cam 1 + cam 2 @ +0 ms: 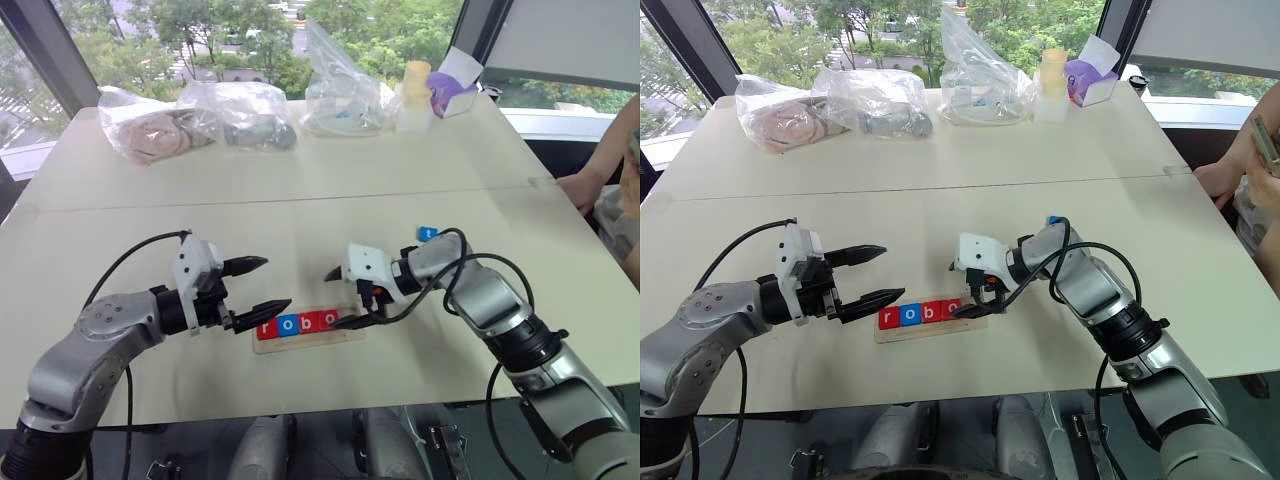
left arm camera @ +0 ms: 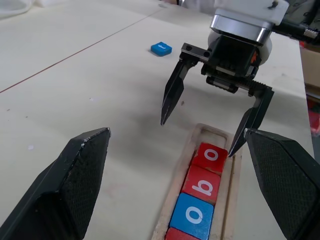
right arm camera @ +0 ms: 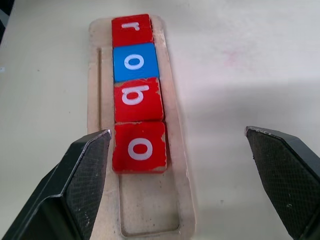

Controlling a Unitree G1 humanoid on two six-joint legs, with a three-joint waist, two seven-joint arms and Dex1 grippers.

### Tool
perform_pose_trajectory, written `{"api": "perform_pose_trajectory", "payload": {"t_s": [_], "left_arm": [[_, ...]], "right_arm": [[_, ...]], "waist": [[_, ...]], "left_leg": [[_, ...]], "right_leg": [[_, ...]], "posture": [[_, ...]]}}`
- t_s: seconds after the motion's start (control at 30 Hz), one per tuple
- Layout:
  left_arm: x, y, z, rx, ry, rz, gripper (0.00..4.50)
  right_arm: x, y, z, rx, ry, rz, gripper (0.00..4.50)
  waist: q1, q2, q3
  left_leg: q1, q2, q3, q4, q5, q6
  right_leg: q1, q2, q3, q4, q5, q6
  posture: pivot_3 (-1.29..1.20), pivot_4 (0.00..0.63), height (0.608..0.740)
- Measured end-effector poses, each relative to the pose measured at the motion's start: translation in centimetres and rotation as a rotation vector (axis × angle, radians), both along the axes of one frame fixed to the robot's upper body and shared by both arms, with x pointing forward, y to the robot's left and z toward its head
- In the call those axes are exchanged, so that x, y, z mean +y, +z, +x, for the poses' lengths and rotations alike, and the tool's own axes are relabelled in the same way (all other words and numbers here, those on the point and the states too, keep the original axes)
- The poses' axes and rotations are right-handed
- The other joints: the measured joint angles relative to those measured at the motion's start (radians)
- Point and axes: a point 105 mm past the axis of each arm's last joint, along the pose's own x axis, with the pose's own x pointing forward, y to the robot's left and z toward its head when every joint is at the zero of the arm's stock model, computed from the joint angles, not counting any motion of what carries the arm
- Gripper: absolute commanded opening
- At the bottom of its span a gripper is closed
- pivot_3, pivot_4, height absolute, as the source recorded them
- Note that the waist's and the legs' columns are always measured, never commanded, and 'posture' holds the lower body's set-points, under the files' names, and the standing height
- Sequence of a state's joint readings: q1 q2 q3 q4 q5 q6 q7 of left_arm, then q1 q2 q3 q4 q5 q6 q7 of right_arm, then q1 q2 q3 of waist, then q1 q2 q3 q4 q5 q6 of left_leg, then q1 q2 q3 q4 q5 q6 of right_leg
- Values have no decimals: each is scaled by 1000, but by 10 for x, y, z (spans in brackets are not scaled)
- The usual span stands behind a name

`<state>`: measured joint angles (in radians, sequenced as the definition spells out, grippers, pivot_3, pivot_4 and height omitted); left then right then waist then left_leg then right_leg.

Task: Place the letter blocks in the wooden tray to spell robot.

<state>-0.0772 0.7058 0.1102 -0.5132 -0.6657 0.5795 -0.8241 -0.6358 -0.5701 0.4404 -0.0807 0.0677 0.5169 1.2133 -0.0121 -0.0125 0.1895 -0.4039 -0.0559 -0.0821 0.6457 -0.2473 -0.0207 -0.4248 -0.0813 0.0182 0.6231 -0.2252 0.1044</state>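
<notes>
Left wrist view | tray [image 3: 176, 165]: 4 blocks | loose blue block [image 1: 427, 233]: 1 | both grippers wide, empty

1. A pale table [image 1: 300, 215] made of two tops pushed together, with a seam running across between them.
2. Two clear plastic bags [image 1: 195, 118] lying side by side at the far left edge, one holding something pinkish, the other something dark.
3. A taller clear bag [image 1: 340, 85] just beside them.
4. A yellow-topped bottle [image 1: 414, 95] near a purple box [image 1: 455, 92].
5. A person's hand [image 1: 580, 188] resting on the table's right edge.
6. Trees [image 1: 200, 30] outside the window.
</notes>
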Motion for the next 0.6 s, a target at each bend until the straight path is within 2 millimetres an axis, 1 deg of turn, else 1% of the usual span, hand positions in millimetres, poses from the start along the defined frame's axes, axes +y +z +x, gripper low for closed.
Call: {"api": "perform_pose_trajectory", "payload": {"t_s": [0.23, 0.43, 0.6], "left_arm": [[-1, 2, 1, -8, -4, -1, 4500], [-1, 2, 1, -8, -5, -1, 4500], [-2, 3, 1, -11, -6, -1, 4500]], "right_arm": [[-1, -5, 10, -49, -30, 3, 4418], [3, -6, 13, -73, -31, 18, 4418], [0, -4, 14, -42, -61, 34, 4418]], "waist": [[-1, 0, 0], [0, 0, 0], [0, 0, 0]], "left_leg": [[0, 0, 0, 0, 0, 0], [0, 0, 0, 0, 0, 0], [0, 0, 0, 0, 0, 0]], "right_leg": [[0, 0, 0, 0, 0, 0], [0, 0, 0, 0, 0, 0], [0, 0, 0, 1, 0, 0]], "posture": [[0, 150, 740], [0, 150, 740], [0, 150, 740]]}}
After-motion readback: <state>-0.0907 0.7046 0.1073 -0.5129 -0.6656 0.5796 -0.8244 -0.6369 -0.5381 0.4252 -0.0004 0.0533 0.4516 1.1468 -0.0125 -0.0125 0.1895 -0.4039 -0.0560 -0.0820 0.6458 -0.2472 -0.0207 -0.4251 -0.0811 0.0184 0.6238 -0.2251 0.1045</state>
